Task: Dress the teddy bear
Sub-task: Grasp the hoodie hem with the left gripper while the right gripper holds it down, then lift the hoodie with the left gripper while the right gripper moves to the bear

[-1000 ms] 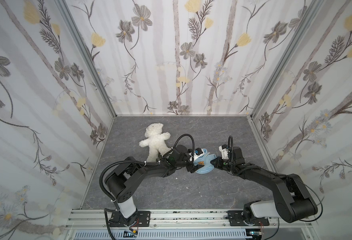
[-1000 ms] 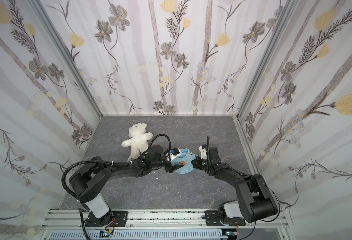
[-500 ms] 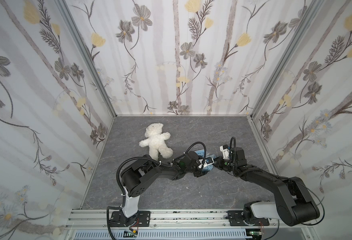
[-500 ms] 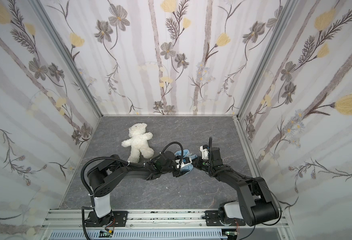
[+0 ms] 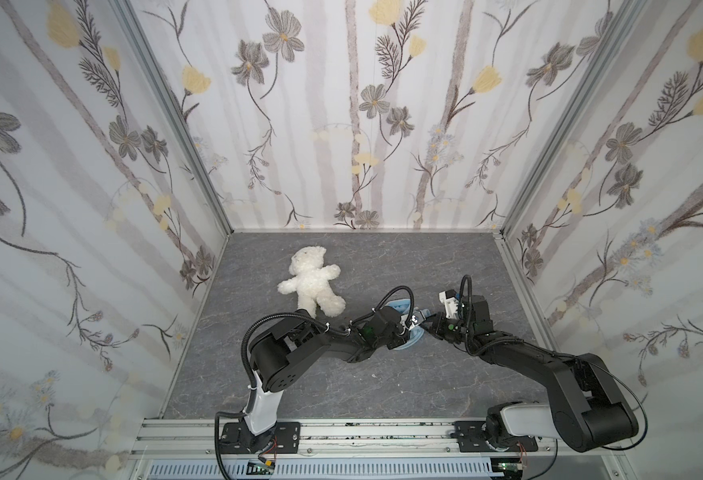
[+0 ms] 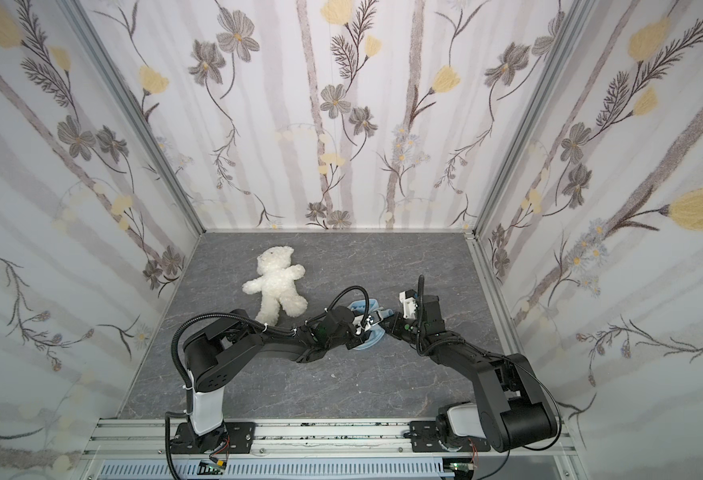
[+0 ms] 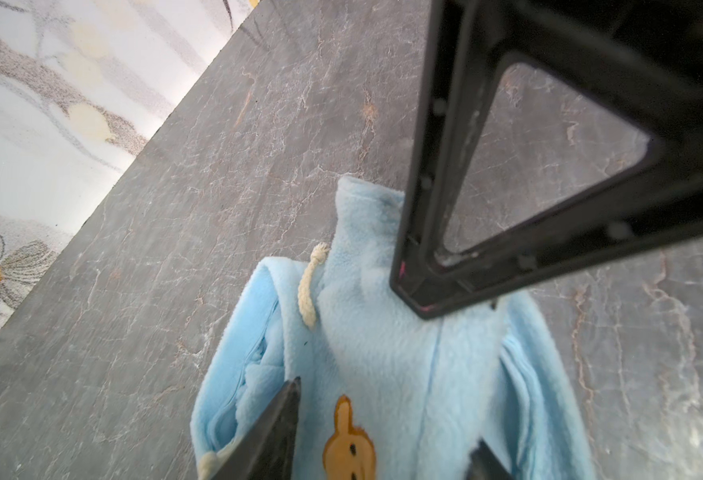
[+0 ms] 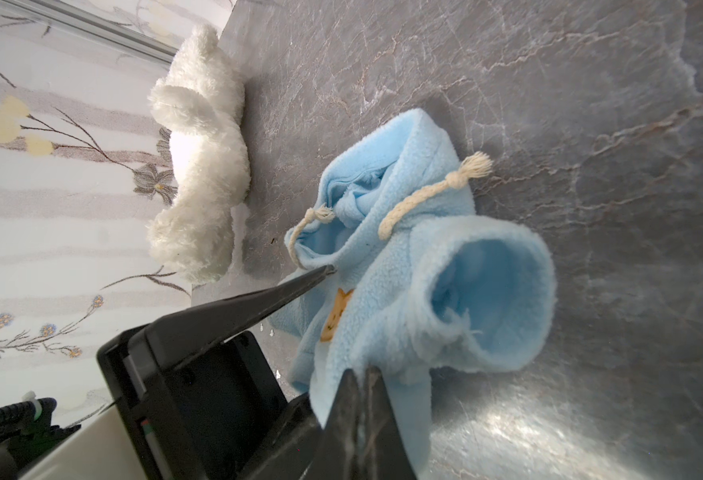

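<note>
Probably soft and light, the teddy bear (image 5: 312, 282) lies at ten o'clock of the light-blue hoodie (image 8: 383, 270), best gripped by its torso. The right gripper (image 8: 360, 399) clamps the hoodie's hem; the left gripper (image 7: 387, 413) stands apart over its front.

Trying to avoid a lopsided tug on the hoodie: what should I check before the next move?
1. Right jaws clamped on the hoodie edge: ok.
2. Left jaws holding the hoodie: not ok, they stand apart, straddling its front.
3. Bear clear of the jaws: ok, it lies apart from the hoodie.
4. A hoodie opening gaping: ok, beside the right jaws.
5. Bear face up: cannot tell.
</note>
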You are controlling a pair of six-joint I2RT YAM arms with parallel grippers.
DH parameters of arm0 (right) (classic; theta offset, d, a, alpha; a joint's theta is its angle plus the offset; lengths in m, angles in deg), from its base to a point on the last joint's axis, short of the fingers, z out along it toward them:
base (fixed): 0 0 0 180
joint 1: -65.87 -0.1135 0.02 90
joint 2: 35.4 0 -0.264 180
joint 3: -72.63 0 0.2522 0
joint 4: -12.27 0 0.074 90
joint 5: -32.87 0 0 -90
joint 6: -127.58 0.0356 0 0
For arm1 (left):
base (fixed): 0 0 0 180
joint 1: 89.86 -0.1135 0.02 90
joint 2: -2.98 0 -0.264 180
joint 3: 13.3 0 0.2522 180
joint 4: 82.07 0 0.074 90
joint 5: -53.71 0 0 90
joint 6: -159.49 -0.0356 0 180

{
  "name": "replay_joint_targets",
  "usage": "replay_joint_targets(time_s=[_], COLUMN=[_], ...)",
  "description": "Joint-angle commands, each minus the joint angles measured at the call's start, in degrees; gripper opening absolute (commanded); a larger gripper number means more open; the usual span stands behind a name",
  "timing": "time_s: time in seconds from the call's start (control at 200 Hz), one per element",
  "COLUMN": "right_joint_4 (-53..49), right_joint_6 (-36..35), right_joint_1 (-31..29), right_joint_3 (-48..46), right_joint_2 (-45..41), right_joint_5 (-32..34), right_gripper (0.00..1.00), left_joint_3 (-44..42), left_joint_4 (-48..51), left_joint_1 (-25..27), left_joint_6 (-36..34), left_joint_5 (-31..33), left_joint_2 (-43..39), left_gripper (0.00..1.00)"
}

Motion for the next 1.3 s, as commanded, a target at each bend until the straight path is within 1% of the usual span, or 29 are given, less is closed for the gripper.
replay_joint_targets(time_s=[0.0,0.19,0.37,0.445,0.475,0.535,0.545,0.62,0.694,0.764,0.829,0.929,1.014,1.079,1.184,1.239,1.299], right_joint_4=[2.8,1.7,1.4,1.4,1.4,0.9,0.6,-1.4,-4.5,-5.9,-4.9,-4.5,-6.3,-7.5,-7.1,-5.5,-2.9], right_joint_6=[0.3,-0.4,-0.4,-0.6,-0.7,-1.2,-1.5,-3.6,-6.3,-8.0,-8.1,-8.3,-9.5,-10.1,-9.8,-9.1,-8.7], right_joint_1=[0.0,0.0,0.0,0.0,0.0,0.1,0.1,0.5,0.8,0.6,0.4,-0.4,-0.9,-1.1,-2.5,-4.1,-6.5], right_joint_3=[0.5,1.5,2.3,2.8,3.1,3.9,4.1,5.0,5.6,4.9,3.0,0.7,0.4,0.7,1.3,1.5,1.6], right_joint_2=[0.4,0.6,0.7,0.9,0.9,0.6,0.4,-1.6,-5.5,-10.0,-13.8,-19.1,-23.0,-25.4,-27.8,-28.1,-27.4], right_joint_5=[-0.5,0.7,1.2,1.1,1.0,0.8,0.8,1.5,4.3,7.5,9.2,12.8,17.4,20.7,24.9,26.4,27.6], right_gripper=[0.06,0.07,0.10,0.13,0.15,0.25,0.27,0.39,0.49,0.63,0.70,0.79,0.82,0.83,0.83,0.83,0.83], left_joint_3=[-0.2,-0.6,-0.9,-0.8,-0.7,-0.4,-0.3,0.2,-0.1,-1.0,-1.7,-1.2,-0.2,0.6,2.7,4.2,5.4], left_joint_4=[-1.5,-1.5,-1.4,-1.5,-1.5,-1.5,-1.5,-1.4,-1.4,-1.3,-0.4,4.0,8.5,10.9,14.6,17.0,19.1], left_joint_1=[0.1,0.1,0.1,0.1,0.0,-0.2,-0.2,-0.5,-0.7,-1.1,-2.1,-5.2,-9.0,-12.4,-17.2,-19.4,-21.9], left_joint_6=[0.9,2.8,4.1,5.5,6.4,9.5,10.3,15.8,19.5,23.2,28.2,38.0,45.2,49.4,53.3,53.8,52.9], left_joint_5=[0.0,-1.7,-1.1,-1.0,-0.6,1.3,2.0,7.8,12.5,13.7,12.2,6.1,-0.3,-4.9,-9.9,-10.1,-8.8], left_joint_2=[-0.7,-1.8,-2.2,-2.3,-2.2,-2.2,-2.2,-2.6,-4.0,-5.8,-7.7,-11.0,-14.7,-18.0,-23.5,-26.4,-29.5], left_gripper=[0.39,0.20,0.10,0.00,0.00,0.00,0.00,0.00,0.00,0.00,0.00,0.00,0.00,0.00,0.00,0.00,0.00])
